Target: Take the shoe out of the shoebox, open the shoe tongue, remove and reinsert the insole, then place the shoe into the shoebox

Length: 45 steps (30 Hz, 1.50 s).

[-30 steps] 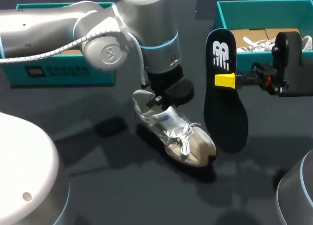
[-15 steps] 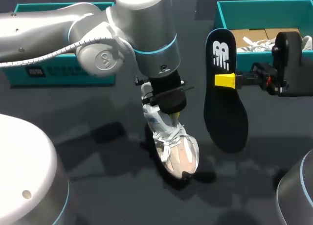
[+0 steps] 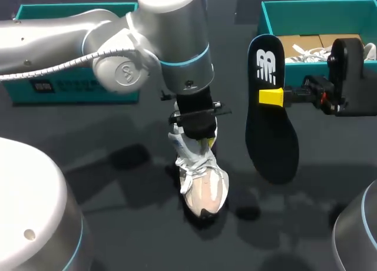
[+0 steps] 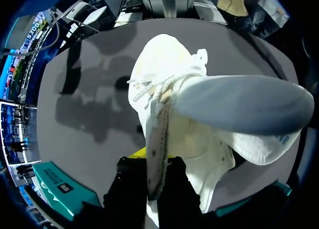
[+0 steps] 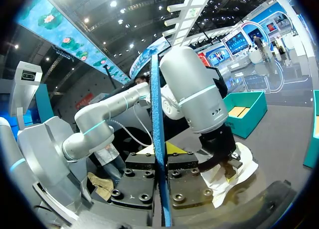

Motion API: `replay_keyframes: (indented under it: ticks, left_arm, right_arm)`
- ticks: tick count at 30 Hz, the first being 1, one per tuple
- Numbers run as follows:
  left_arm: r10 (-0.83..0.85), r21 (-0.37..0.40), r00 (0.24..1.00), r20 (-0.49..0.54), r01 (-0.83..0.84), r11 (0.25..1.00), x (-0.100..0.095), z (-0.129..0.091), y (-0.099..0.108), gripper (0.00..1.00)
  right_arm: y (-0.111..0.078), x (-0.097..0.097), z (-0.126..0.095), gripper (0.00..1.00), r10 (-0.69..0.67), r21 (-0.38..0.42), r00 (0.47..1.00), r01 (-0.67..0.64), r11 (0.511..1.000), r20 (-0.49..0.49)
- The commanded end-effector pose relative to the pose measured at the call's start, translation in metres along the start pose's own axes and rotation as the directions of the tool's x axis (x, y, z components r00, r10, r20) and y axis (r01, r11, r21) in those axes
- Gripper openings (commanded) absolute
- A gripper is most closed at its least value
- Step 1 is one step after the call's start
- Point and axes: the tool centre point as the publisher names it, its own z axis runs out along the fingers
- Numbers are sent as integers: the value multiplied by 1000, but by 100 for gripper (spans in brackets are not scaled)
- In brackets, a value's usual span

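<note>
The left gripper [image 3: 199,135] holds the shoe [image 3: 201,179] near the middle of the table [image 3: 118,224]. The shoe hangs with its toe down. Whether the toe touches the table, I cannot tell. In the left wrist view the thin side wall of the shoe [image 4: 199,124] runs down between the two fingers of the left gripper [image 4: 152,164], and they are pressed together on it from both sides.

The right gripper [image 3: 272,96] holds the black insole [image 3: 270,129] upright in the air, to the right of the shoe and apart from it, in front of the shoebox [image 3: 277,12]. In the right wrist view the insole [image 5: 158,139] stands on its edge in the right gripper [image 5: 160,171], with both fingers [image 5: 139,174] clamped on its two faces.
</note>
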Motion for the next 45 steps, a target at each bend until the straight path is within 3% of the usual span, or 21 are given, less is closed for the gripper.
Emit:
replay_keyframes:
  ticks: [1,25,38,39,45]
  left_arm:
    - [14,9,1000,-13,-14,1000,-9,6,1,0]
    - [65,68,990,-127,-56,996,-26,55,3,0]
    - [71,60,979,-191,-60,996,-40,80,3,0]
    - [71,60,979,-192,-61,996,-40,81,3,15]
    - [61,58,981,-187,-51,997,-43,82,4,45]
  right_arm:
    - [0,-1,2,0,1,0,1000,-1,1000,0]
    - [0,-1,2,0,1,0,1000,-1,1000,0]
    - [0,-1,2,0,1,0,1000,-1,1000,0]
    - [0,-1,2,0,1,0,1000,-1,1000,0]
    - [0,-1,2,0,1,0,1000,-1,1000,0]
